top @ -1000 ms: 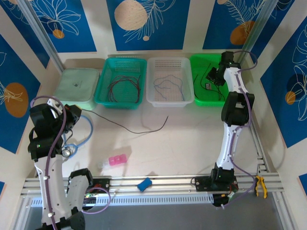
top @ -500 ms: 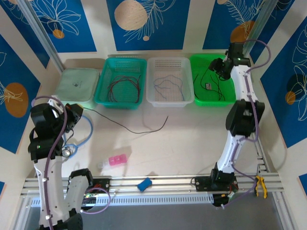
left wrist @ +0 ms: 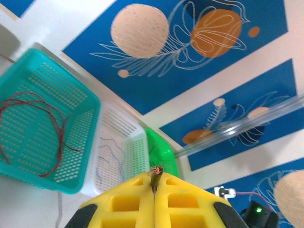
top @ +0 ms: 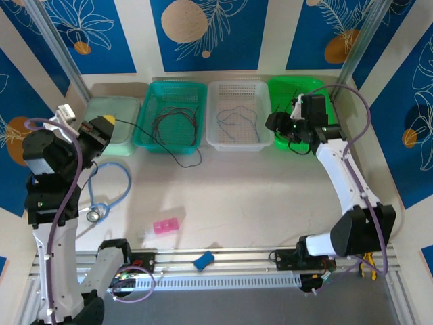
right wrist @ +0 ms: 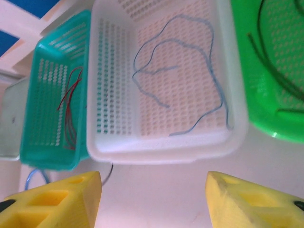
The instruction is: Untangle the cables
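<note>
One dark wire point(top: 181, 164) trails from the table beside the teal basket point(top: 166, 147) up to the left gripper point(left wrist: 155, 181), clamped tight on its end. The right gripper point(right wrist: 153, 185) hangs part open, empty, above the white basket point(right wrist: 161, 153). Sorting looks nearly done; next, I judge, this wire goes into its matching basket.

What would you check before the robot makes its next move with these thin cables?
1. Left gripper shut on the end of the dark cable: ok.
2. Right gripper open, nothing between its fingers: ok.
3. Dark cable free of the red wires in the teal basket: cannot tell; it trails across that basket's front.
4. Blue cable lying alone in the white basket: ok.
</note>
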Controlling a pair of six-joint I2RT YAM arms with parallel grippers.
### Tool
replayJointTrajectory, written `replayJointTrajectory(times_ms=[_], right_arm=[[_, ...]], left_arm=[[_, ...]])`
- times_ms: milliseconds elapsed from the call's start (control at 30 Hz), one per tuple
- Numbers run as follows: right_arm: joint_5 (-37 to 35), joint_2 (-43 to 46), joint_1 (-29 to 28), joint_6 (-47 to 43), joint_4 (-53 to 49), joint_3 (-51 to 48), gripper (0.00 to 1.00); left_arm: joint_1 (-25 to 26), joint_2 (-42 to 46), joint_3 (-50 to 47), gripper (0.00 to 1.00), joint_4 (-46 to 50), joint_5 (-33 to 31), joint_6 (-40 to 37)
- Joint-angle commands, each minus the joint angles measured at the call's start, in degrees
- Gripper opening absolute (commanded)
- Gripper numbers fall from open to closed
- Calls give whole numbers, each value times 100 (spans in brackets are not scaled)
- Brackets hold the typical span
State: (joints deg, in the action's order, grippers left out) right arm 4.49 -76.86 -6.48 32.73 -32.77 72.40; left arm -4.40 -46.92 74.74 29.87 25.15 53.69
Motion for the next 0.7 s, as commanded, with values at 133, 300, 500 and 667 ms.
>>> replayJointTrajectory(times_ms=[133, 300, 500, 667], right_arm=[[561, 1003, -64, 103, 146, -453, 59], [731, 1477, -94, -216, 265, -680, 59], [207, 2342, -66, -408, 623, -1140, 59], [624, 2553, 330, -776, 304, -859, 59]], left_arm=[[898, -312, 558, 0, -746, -170, 495], [1938, -740, 927, 0, -1075, -707, 410], [3580, -1723, 1632, 0, -1336, -1493, -211], [4295, -2689, 2516, 0, -1563, -1649, -493]])
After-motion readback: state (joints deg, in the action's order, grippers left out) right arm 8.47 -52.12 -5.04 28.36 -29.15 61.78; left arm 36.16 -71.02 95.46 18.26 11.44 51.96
